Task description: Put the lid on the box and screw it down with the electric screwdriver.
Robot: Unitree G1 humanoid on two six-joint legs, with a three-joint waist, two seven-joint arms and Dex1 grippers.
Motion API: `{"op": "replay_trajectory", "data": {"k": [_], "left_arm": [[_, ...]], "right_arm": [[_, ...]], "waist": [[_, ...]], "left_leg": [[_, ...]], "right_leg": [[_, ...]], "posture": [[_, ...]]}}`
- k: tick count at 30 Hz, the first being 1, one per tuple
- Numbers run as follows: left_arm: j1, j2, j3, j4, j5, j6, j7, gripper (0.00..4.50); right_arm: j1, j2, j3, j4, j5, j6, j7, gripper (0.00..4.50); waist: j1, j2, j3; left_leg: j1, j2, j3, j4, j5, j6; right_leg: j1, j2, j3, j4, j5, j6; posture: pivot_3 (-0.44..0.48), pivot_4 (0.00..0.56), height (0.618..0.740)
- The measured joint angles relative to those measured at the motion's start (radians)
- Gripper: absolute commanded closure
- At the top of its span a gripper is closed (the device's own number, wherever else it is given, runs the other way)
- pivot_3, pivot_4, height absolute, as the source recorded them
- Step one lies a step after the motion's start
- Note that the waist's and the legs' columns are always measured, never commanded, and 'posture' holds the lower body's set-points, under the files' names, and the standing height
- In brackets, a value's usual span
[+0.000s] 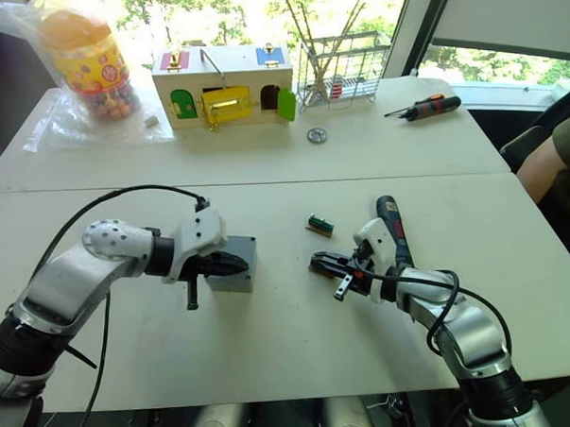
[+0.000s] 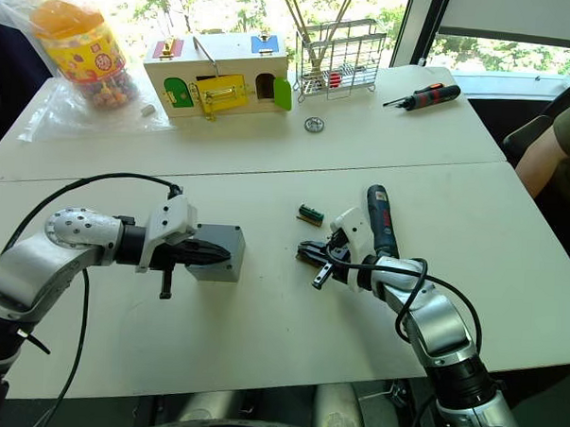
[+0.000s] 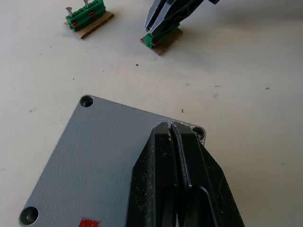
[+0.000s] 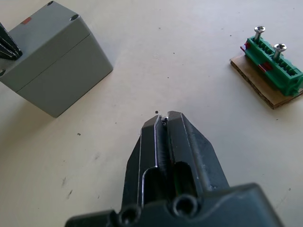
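The left pincer, clenched, presses on the lid atop the box; the right pincer, clenched on a small screw, rests mid-desk.

At the far side of the white desk stand a wooden box with coloured doors, a wire rack and a clear jar with an orange lid on a plastic bag. An orange-and-black hand screwdriver lies near the rack, a small metal disc before the wooden box, and a green terminal block mid-desk.
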Motion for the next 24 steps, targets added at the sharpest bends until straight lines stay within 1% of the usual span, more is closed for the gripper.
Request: {"op": "replay_trajectory", "data": {"k": [6, 9, 16, 20, 22, 24], "left_arm": [[-0.001, 0.0, 0.0, 0.006, -0.001, -0.002, -0.001, 4.5], [-0.015, -0.001, 0.005, 0.037, -0.004, -0.002, -0.001, 4.5], [-0.026, -0.003, 0.027, 0.086, -0.007, -0.005, 0.006, 4.5], [-0.034, -0.006, 0.063, 0.124, -0.016, 0.006, 0.012, 4.5], [-0.029, 0.014, 0.072, 0.142, -0.009, 0.004, 0.01, 4.5], [-0.026, 0.024, 0.078, 0.144, -0.005, 0.001, 0.01, 4.5]], "right_arm": [[0.001, -0.001, 0.0, -0.001, 0.001, 0.0, 0.003, 4.47], [-0.011, -0.005, -0.006, -0.009, 0.003, 0.008, 0.003, 4.47], [-0.063, -0.012, -0.012, -0.086, 0.03, 0.062, 0.008, 4.47], [-0.161, 0.011, -0.018, -0.102, 0.066, 0.112, 0.002, 4.47], [-0.225, 0.071, -0.007, -0.084, 0.081, 0.121, 0.001, 4.47], [-0.253, 0.105, 0.016, -0.073, 0.089, 0.121, 0.003, 4.47]], "waist": [[0.0, 0.0, 0.0], [0.0, 0.0, 0.0], [-0.001, 0.0, 0.0], [-0.003, 0.0, 0.0], [-0.006, 0.0, 0.0], [-0.007, 0.0, 0.0]], "left_leg": [[0.0, 0.0, 0.0, 0.0, 0.0, 0.0], [0.0, 0.0, 0.0, 0.0, 0.0, 0.0], [0.0, 0.0, 0.0, 0.0, 0.0, 0.0], [0.0, 0.0, 0.0, 0.0, 0.0, 0.0], [0.0, 0.001, 0.0, -0.001, 0.0, 0.0], [0.0, 0.001, 0.0, -0.001, 0.0, 0.0]], "right_leg": [[0.0, 0.0, 0.0, 0.0, 0.0, 0.0], [0.0, 0.0, 0.0, 0.0, 0.0, 0.0], [0.0, 0.0, 0.0, 0.0, 0.0, 0.0], [-0.001, 0.0, 0.0, 0.001, 0.0, 0.0], [-0.001, 0.0, 0.0, 0.001, 0.0, 0.0], [-0.002, 0.0, 0.0, 0.001, 0.0, 0.0]], "posture": [[0.0, 0.15, 0.74], [0.0, 0.15, 0.74], [0.0, 0.15, 0.74], [0.0, 0.15, 0.74], [0.0, 0.15, 0.74], [0.0, 0.15, 0.74]]}}
